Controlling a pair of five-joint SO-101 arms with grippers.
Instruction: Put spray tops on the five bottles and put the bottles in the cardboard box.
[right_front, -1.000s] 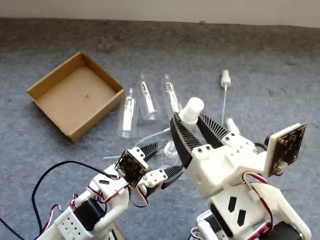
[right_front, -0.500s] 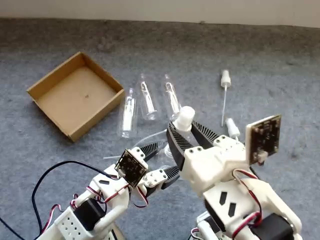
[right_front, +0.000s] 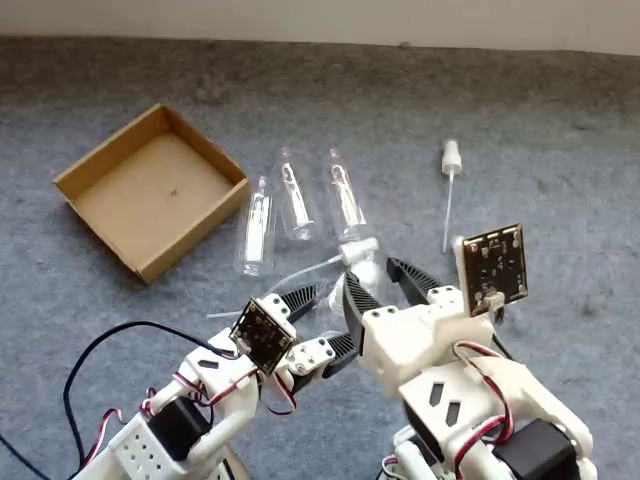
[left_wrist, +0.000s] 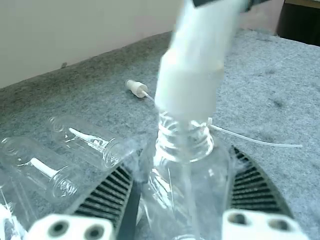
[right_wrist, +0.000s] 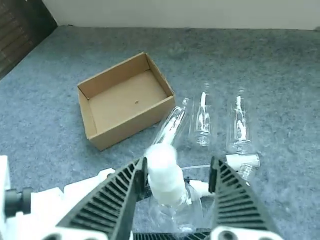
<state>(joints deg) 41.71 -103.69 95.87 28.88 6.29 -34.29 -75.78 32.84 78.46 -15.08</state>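
Your left gripper (left_wrist: 181, 172) is clenched on a clear bottle (left_wrist: 185, 150), holding it upright with its neck up. The spray top (left_wrist: 192, 75) is right at that neck, touching or very nearly so. It looks canted rather than in line with the bottle. Your right gripper (right_wrist: 178, 167) stands around the top, and its jaws are open, so it only brackets it.

Mind what follows:
- **Bad seating:** If you push down while the top leans, it will likely seat crooked or skid off the rim.
- **Losing the bottle:** A sideways push can lever the slick bottle round in the left grip, or out of it.
- **Dropping the top:** With the right jaws open, the top can fall as you press.
- **Crowding:** The two arms sit close together, so a wide correction may knock one into the other.

From the held bottle, three bare bottles (right_front: 295, 200) lie at 11 to 12 o'clock, near enough to be nudged into rolling. A loose spray top (right_front: 452, 155) lies at 1 o'clock. The cardboard box (right_front: 195, 235) waits at 10 o'clock.
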